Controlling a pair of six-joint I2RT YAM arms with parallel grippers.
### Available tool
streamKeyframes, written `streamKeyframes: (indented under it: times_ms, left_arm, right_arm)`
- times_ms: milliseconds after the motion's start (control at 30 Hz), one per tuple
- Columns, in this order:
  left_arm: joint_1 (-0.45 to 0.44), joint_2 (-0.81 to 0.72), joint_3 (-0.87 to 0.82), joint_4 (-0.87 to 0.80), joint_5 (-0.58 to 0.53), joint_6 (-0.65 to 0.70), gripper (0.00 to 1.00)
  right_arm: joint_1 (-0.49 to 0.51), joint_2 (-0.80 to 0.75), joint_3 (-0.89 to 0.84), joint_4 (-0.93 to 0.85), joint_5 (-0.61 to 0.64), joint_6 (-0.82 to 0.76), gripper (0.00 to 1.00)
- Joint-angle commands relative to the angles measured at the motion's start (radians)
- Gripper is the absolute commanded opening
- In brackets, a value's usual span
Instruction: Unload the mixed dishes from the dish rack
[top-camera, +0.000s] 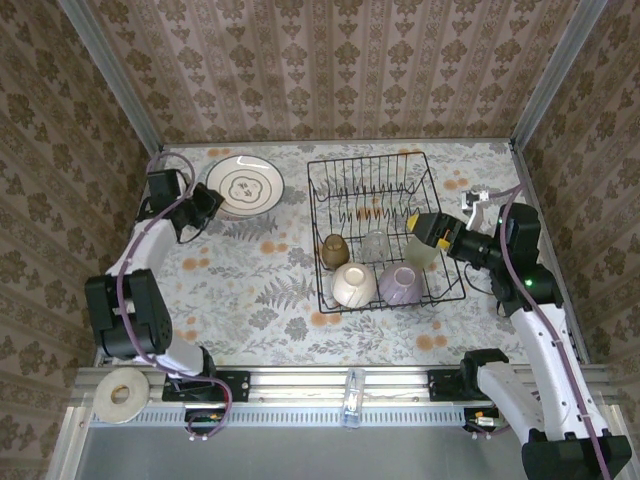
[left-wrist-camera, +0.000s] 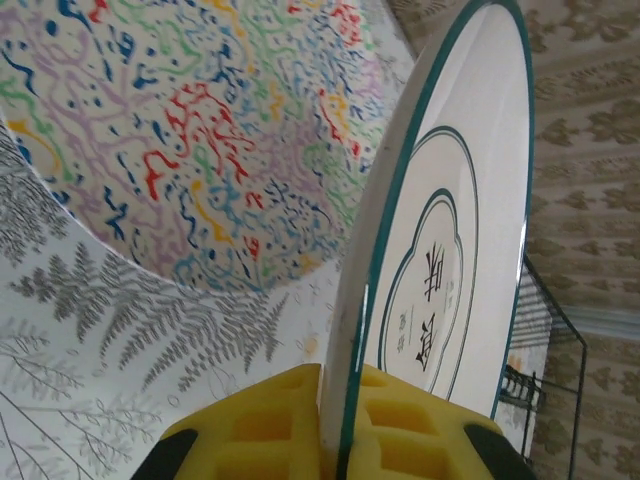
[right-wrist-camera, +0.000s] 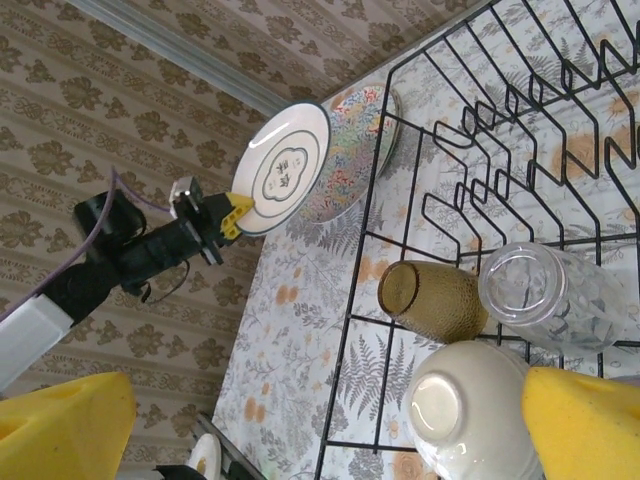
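The left arm (top-camera: 135, 265), black at the joints with a white forearm, bends at the elbow and reaches to the far left. The left gripper (left-wrist-camera: 338, 405) has its yellow ribbed pads (left-wrist-camera: 260, 415) clamped tight on the edge of a round white plate with a green rim line (left-wrist-camera: 450, 250). The right arm (top-camera: 545, 325) leans forward and inward. The right gripper (top-camera: 415, 232) holds its yellow fingers (right-wrist-camera: 70, 430) spread wide, gripping nothing.

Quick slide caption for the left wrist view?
Left claw pinching a green-rimmed white plate by its edge, close to a multicoloured plate.
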Motion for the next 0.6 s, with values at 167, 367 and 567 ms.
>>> streamKeyframes:
  times_ms: [167,367,567]
  left_arm:
    - [0.025,0.152,0.152,0.019,0.041,0.053,0.00]
    - [0.039,0.260,0.247,-0.035,0.044,0.129,0.00]
    - [0.060,0.354,0.287,-0.043,0.048,0.137,0.00]
  right_arm:
    - [-0.003,-0.054,-0.018,-0.061,0.014,-0.021,1.00]
    - [-0.005,-0.069,-0.009,-0.073,0.002,-0.017,1.00]
    - [-0.003,-0.084,-0.017,-0.088,0.004,-0.016,1.00]
